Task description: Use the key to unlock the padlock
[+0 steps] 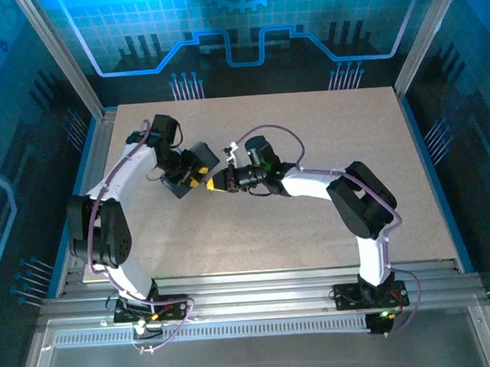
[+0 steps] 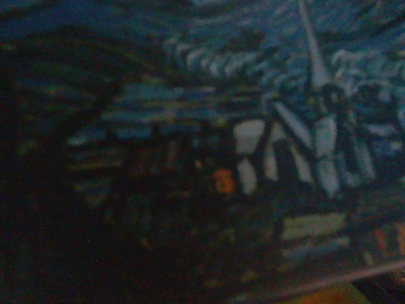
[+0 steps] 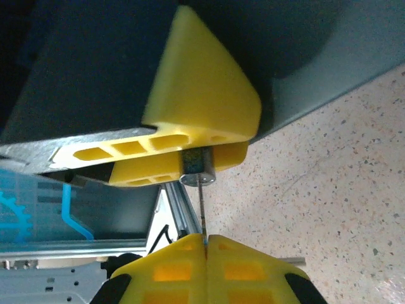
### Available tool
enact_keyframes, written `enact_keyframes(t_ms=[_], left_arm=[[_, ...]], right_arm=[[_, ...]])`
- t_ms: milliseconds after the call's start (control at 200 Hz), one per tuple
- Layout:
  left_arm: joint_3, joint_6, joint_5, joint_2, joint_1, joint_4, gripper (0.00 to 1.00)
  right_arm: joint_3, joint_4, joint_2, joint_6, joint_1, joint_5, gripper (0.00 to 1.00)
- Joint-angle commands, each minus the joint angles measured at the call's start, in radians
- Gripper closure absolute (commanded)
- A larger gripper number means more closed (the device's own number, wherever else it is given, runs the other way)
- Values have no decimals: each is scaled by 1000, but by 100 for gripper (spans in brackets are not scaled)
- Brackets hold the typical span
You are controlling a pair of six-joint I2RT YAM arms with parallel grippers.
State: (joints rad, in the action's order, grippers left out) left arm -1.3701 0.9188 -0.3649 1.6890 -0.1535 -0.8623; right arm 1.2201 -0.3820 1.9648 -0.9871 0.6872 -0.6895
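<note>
In the right wrist view the tiny dark padlock (image 3: pixel 197 163) with a silvery end face sits clamped between the left gripper's yellow fingers (image 3: pixel 202 107). The thin pale key (image 3: pixel 202 206) runs from my shut right gripper (image 3: pixel 205 239) straight into that end face. From above, the left gripper (image 1: pixel 196 179) and right gripper (image 1: pixel 218 184) meet tip to tip over the left part of the table. The dark blue box (image 2: pixel 253 126) with the swirly painting print sits right against the left wrist camera; it also looms dark behind the left fingers, box (image 3: pixel 95 69). The shackle is hidden.
The speckled tabletop (image 1: pixel 325 137) lies open to the right and front of the arms. An aluminium frame rail (image 3: pixel 183 209) and blue enclosure walls (image 1: pixel 235 26) border the table. The box (image 1: pixel 200 156) is held tilted above the table by the left arm.
</note>
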Motion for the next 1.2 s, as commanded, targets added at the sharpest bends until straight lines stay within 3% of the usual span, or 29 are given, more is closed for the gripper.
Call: enact_keyframes(t_ms=[0, 185, 350, 470, 595, 675, 845, 1036, 1196], left_arm=[[48, 60, -115, -55, -63, 3, 100], [89, 108, -135, -83, -69, 59, 100], [67, 82, -109, -99, -95, 8, 100], [123, 142, -149, -127, -99, 78, 100], [123, 94, -131, -140, -100, 32, 100], [148, 99, -139, -154, -89, 40, 100], [154, 106, -130, -181, -40, 38, 100], [151, 121, -92, -181, 22, 19, 100], [146, 134, -81, -171, 27, 19, 100]], right_arm=[[105, -153, 24, -63, 25, 61, 100], [123, -177, 1, -114, 40, 103, 100], [151, -171, -21, -127, 46, 151, 100], [247, 24, 0, 10, 85, 218, 100], [180, -151, -26, 25, 82, 258, 98], [205, -118, -33, 48, 72, 238, 96], [147, -1, -105, 150, 68, 164, 85], [23, 251, -242, 369, 57, 183, 55], [-29, 405, -343, 519, 23, 211, 53]])
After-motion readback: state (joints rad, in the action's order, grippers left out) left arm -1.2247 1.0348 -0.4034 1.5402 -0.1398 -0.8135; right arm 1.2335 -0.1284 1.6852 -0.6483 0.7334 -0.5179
